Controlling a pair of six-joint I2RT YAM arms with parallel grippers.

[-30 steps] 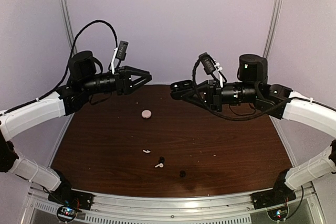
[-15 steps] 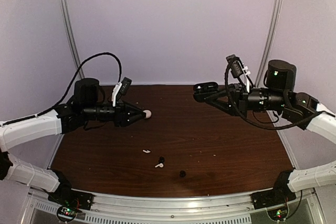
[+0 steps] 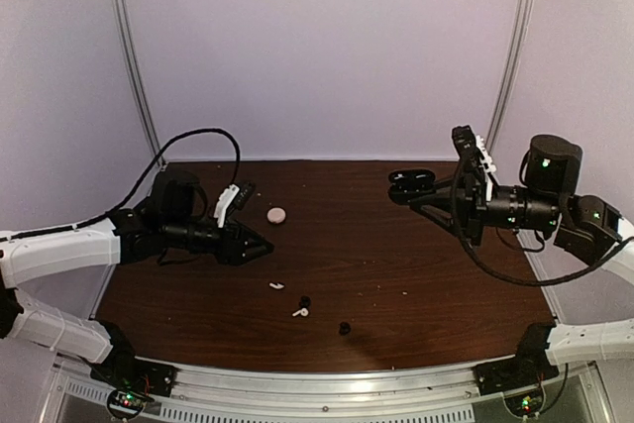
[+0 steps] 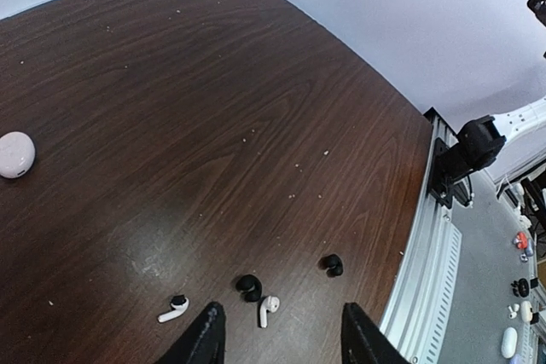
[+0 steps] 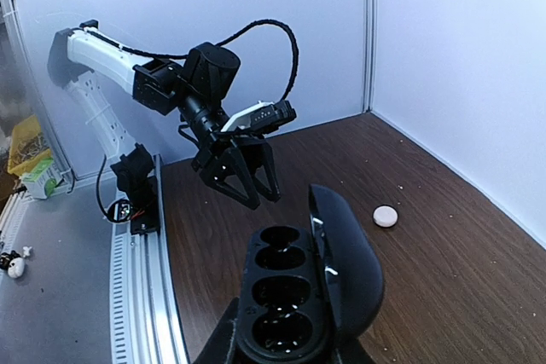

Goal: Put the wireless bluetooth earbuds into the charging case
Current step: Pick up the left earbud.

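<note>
Two tiny black earbuds lie on the brown table, one (image 3: 304, 301) beside a white earbud and one (image 3: 344, 328) nearer the front edge. In the left wrist view they (image 4: 249, 287) (image 4: 331, 265) lie just ahead of my open, empty left gripper (image 4: 281, 338), which hovers low over the table at the left (image 3: 262, 247). My right gripper (image 3: 434, 193) is shut on the black charging case (image 3: 409, 181) and holds it in the air at the right. The case (image 5: 286, 296) has its lid (image 5: 348, 262) open, and its wells are empty.
Two white stemmed earbuds (image 3: 276, 285) (image 3: 300, 312) lie close to the black ones, also in the left wrist view (image 4: 175, 308) (image 4: 268, 309). A pale pink round case (image 3: 275, 215) sits farther back (image 4: 15, 153). A metal rail (image 3: 327, 383) runs along the front edge.
My left gripper has dropped and come back from beside the pink case toward the earbuds. My right arm has drawn back to the right with the open case.
</note>
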